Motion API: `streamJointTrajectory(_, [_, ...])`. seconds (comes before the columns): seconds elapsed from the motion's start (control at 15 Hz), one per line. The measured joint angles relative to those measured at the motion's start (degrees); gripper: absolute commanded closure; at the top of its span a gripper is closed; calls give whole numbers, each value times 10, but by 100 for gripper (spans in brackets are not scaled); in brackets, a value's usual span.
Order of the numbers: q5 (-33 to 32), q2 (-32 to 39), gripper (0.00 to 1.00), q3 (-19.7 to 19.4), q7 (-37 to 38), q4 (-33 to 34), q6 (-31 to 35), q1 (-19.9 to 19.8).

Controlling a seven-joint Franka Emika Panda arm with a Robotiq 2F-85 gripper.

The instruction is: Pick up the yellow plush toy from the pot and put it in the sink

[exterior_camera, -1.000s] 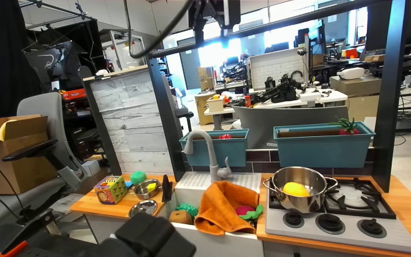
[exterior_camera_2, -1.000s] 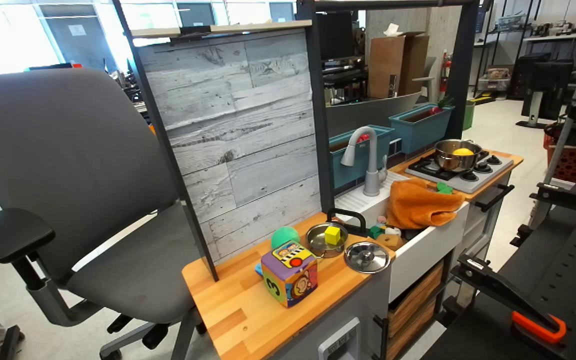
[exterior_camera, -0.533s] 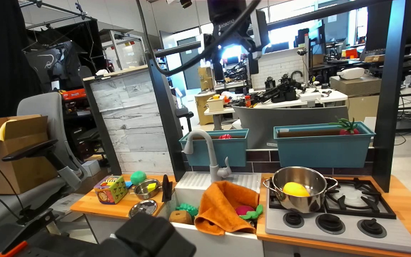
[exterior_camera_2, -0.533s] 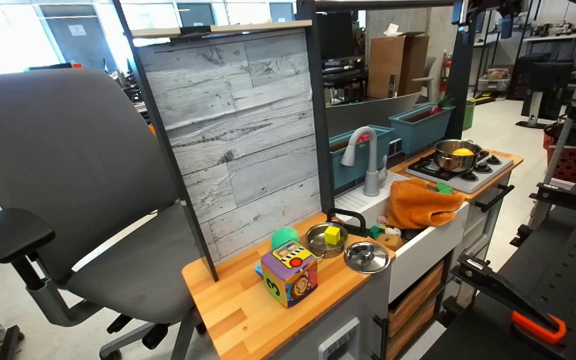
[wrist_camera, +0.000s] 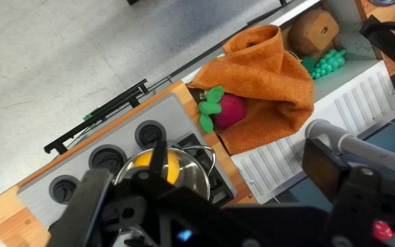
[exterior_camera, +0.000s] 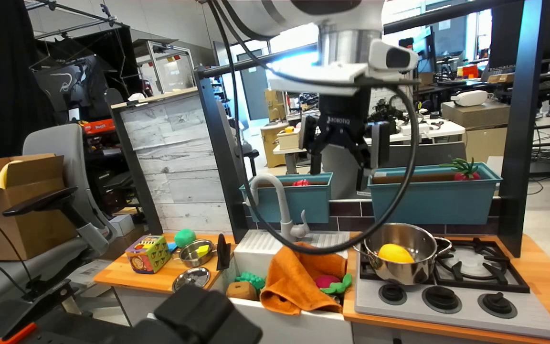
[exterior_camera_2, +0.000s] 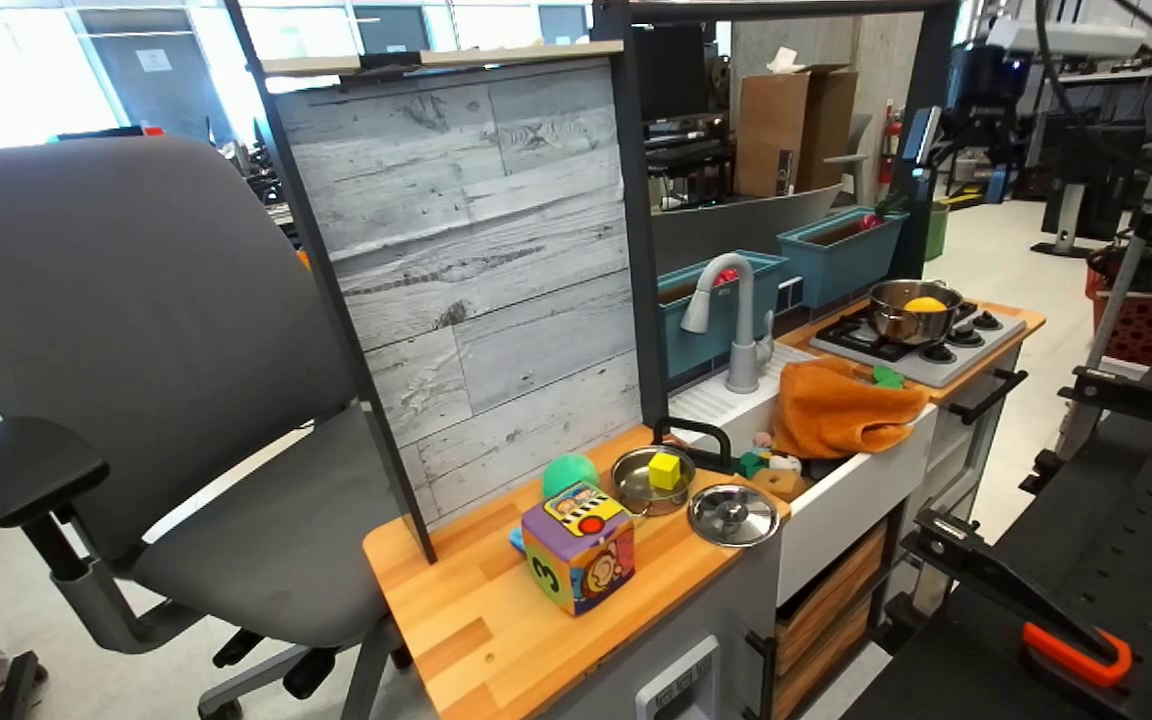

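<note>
Getting the yellow plush toy (exterior_camera: pixel 395 253) out of the pot (exterior_camera: pixel 399 273) is judged to be the step in hand, since no grasp is made yet. The toy is seen inside the pot in both exterior views, and in the wrist view it is shown toward the side nearest the knobs (wrist_camera: pixel 107 159), partly hidden by one finger (wrist_camera: pixel 158 158). The gripper (exterior_camera: pixel 338 173) is held higher than the pot's rim, its fingers spread wide with nothing between them. In the wrist view the pot is not centred between the fingers but is found beneath one of them, so a sideways correction toward the stove (exterior_camera: pixel 470 308) seems to be called for first. Then a descent into the pot's mouth is needed, with both fingertips kept clear of the steel rim and set on either side of the toy before they are brought together. Afterwards the toy should be raised over the rim and taken to the sink (exterior_camera: pixel 313 329), just beside the stove. There, much of the basin is occupied by an orange cloth (exterior_camera: pixel 296 282), a magenta toy (exterior_camera: pixel 326 281) and a brown toy (exterior_camera: pixel 242 290), so a free spot must be chosen
</note>
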Motion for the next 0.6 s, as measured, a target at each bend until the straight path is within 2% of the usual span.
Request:
streamJointTrajectory(0.27, [51,81,0,27,-3,48,40,-31])
streamJointTrajectory(0.6, [59,148,0,30,26,145,50,-45])
